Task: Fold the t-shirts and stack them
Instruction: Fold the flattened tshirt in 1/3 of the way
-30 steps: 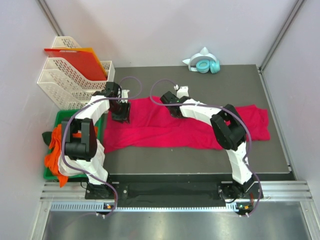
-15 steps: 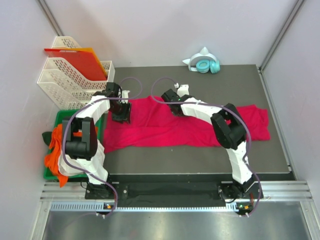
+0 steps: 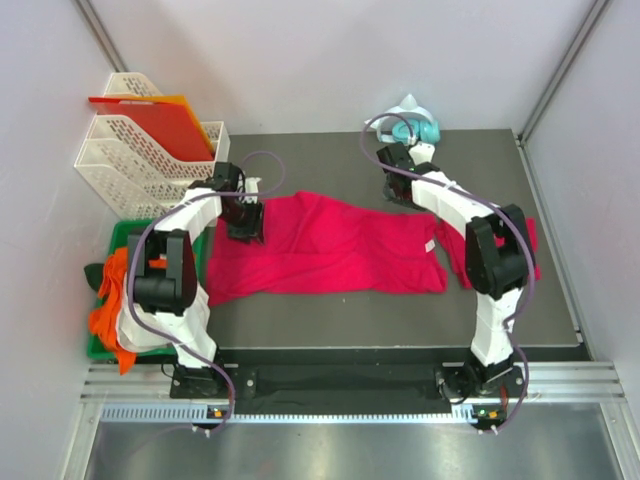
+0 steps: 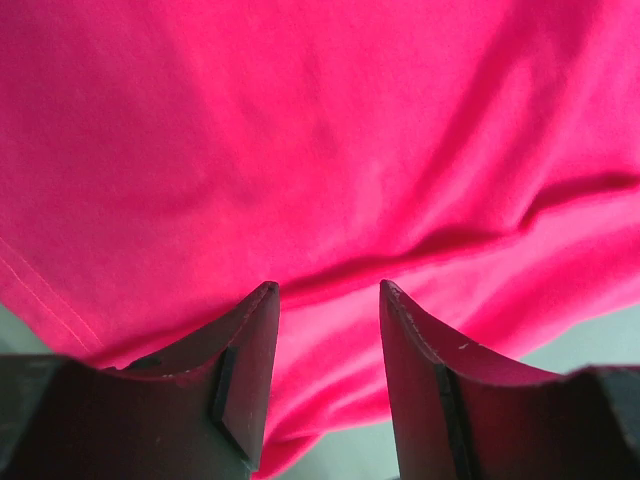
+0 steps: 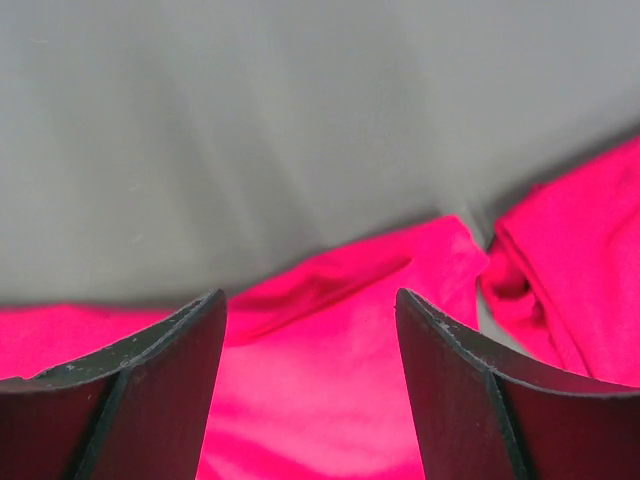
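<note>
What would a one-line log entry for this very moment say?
left tool: open, over t-shirt, left end | right tool: open, over table, far side | t-shirt: spread out, not yet stacked

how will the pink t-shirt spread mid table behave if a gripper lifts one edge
Probably floppy: the t-shirt lies flat with soft creases, so it should sag from the pinched spot. Likely light, since the cloth looks thin. A push would probably bunch it, not slide it whole.
</note>
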{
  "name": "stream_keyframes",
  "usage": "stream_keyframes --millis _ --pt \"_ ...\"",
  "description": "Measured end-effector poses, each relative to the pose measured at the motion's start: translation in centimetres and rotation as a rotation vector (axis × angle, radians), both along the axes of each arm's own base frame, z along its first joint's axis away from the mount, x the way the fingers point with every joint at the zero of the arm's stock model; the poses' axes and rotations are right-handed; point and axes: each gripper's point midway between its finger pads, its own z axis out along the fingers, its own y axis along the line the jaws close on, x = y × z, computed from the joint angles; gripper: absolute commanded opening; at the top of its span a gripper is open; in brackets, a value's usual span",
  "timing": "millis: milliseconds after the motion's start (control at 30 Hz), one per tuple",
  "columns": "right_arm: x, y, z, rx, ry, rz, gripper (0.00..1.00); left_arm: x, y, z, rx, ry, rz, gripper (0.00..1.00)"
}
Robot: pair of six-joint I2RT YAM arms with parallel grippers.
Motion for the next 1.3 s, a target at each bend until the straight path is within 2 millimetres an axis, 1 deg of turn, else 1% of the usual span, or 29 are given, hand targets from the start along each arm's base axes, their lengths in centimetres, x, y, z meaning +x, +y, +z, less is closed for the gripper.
stream_keyframes --millis 100,233,367,600,733,833,867,900,967,1000,1067,1100,1133,1300 --pt "0.5 -0.8 -2.0 0.005 0.052 -0.004 0.68 0.8 0.3 -0.4 0.018 0.003 0.009 0.49" --pt "0.5 -1.3 -4.2 0.019 0.112 -0.003 0.68 1.5 0.4 -0.9 0.030 0.008 0.014 0.49" --pt "0.5 -1.4 -4.8 0.043 0.131 -0.003 0.68 1.5 0.4 -1.0 0.030 0.012 0.014 0.48" --pt "1.0 -2.8 -5.1 0.078 0.138 -0.030 0.69 1.5 0.5 -1.2 0.036 0.017 0.019 0.48" --pt "0.8 -2.8 -6.0 0.087 0.163 -0.027 0.69 1.5 0.5 -1.6 0.036 0.028 0.021 0.48" --pt "0.3 -2.8 -7.1 0.088 0.193 -0.023 0.68 1.5 0.5 -1.6 0.035 0.030 0.024 0.48" --pt "0.1 -2.8 -7.4 0.090 0.203 -0.021 0.66 1.5 0.5 -1.7 0.035 0.031 0.025 0.48" --pt "0.0 -2.7 -7.7 0.091 0.210 -0.019 0.59 1.5 0.4 -1.7 0.035 0.032 0.026 0.48" --pt "0.0 -2.5 -7.7 0.099 0.209 -0.014 0.50 1.6 0.4 -1.8 0.034 0.034 0.029 0.48" --pt "0.0 -2.5 -7.7 0.100 0.210 -0.012 0.37 1.6 0.4 -1.8 0.034 0.035 0.029 0.48" --pt "-0.1 -2.5 -7.8 0.102 0.215 -0.007 0.19 1.6 0.4 -1.9 0.034 0.037 0.029 0.48" --pt "-0.1 -2.5 -7.8 0.099 0.218 -0.004 0.03 1.5 0.4 -1.9 0.034 0.038 0.030 0.48" --pt "-0.2 -2.5 -7.8 0.098 0.220 -0.005 0.00 1.5 0.4 -1.9 0.034 0.038 0.031 0.48" --pt "-0.3 -2.7 -7.8 0.099 0.212 -0.008 0.00 1.6 0.4 -1.9 0.034 0.038 0.031 0.48"
